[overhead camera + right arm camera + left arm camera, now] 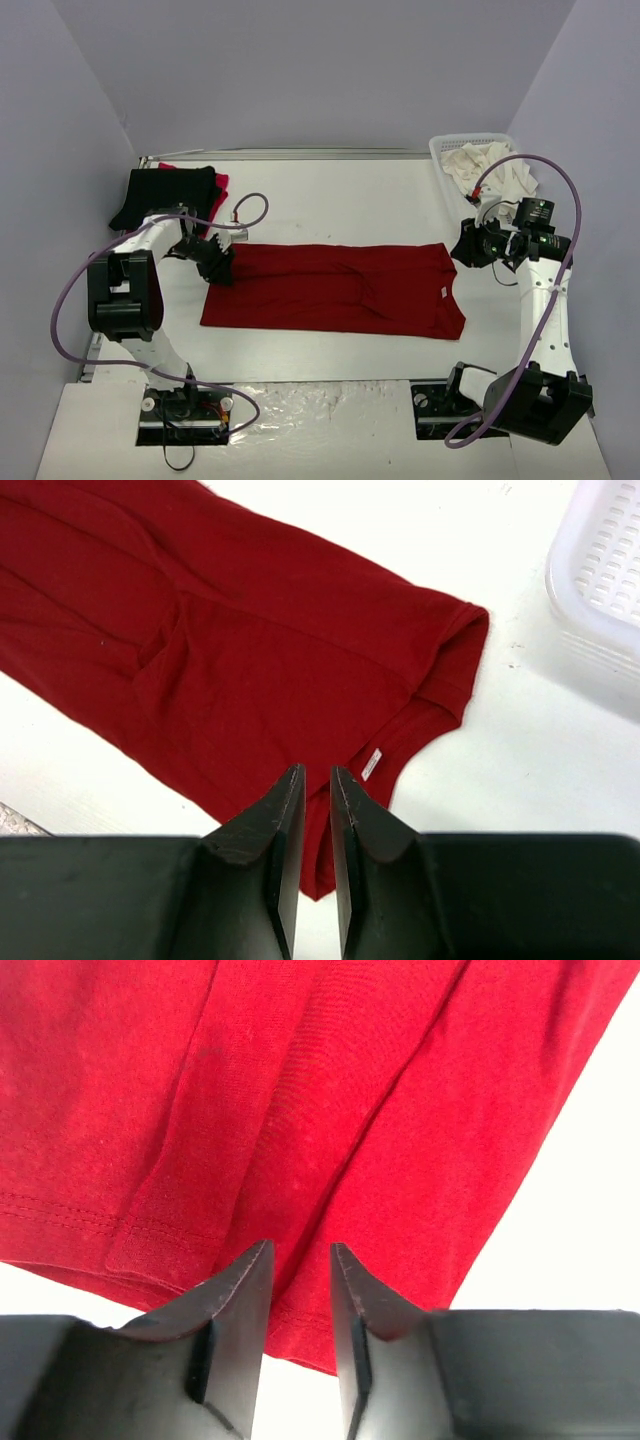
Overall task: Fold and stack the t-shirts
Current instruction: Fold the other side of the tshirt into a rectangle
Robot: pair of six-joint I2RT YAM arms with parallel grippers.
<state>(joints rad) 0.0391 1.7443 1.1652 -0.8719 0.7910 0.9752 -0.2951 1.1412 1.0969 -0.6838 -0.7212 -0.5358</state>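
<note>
A dark red t-shirt [330, 290] lies flat across the middle of the table, folded lengthwise, with its small white neck label [441, 291] at the right end. My left gripper [215, 262] is low over the shirt's left hem corner. In the left wrist view the gripper [302, 1245] is slightly open with nothing between the jaws, over the hem of the shirt [350, 1090]. My right gripper [468, 245] hovers just off the shirt's far right corner. In the right wrist view the gripper [317, 768] is nearly shut and empty, above the shirt [250, 650] and its label [371, 764].
A folded black t-shirt [165, 192] lies at the back left on a bright red one [222, 188]. A white lattice basket [440, 150] at the back right holds cream-white shirts [492, 170]; its corner shows in the right wrist view [600, 570].
</note>
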